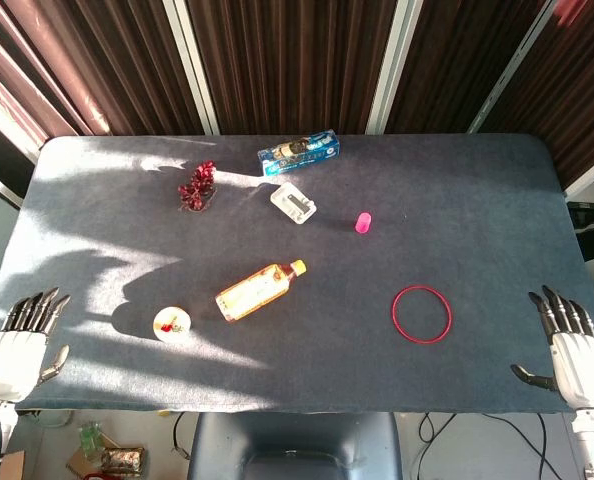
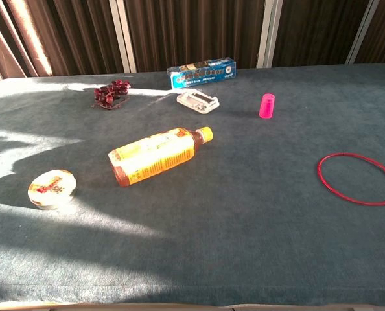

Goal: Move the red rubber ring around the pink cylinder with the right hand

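Note:
The red rubber ring [image 1: 421, 314] [image 2: 358, 179] lies flat on the dark cloth, right of centre and toward the front. The pink cylinder [image 1: 363, 222] [image 2: 267, 105] stands upright farther back, a little left of the ring and well apart from it. My right hand [image 1: 571, 345] rests at the table's front right corner, fingers spread and holding nothing, to the right of the ring. At the front left corner my left hand [image 1: 22, 340] lies the same way, fingers apart and empty. Neither hand shows in the chest view.
An orange drink bottle [image 1: 260, 290] lies on its side mid-table, with a small round tin [image 1: 172, 323] to its left. Farther back are a blue box [image 1: 298, 152], a clear plastic piece [image 1: 293, 203] and a dark red bunch [image 1: 197, 186].

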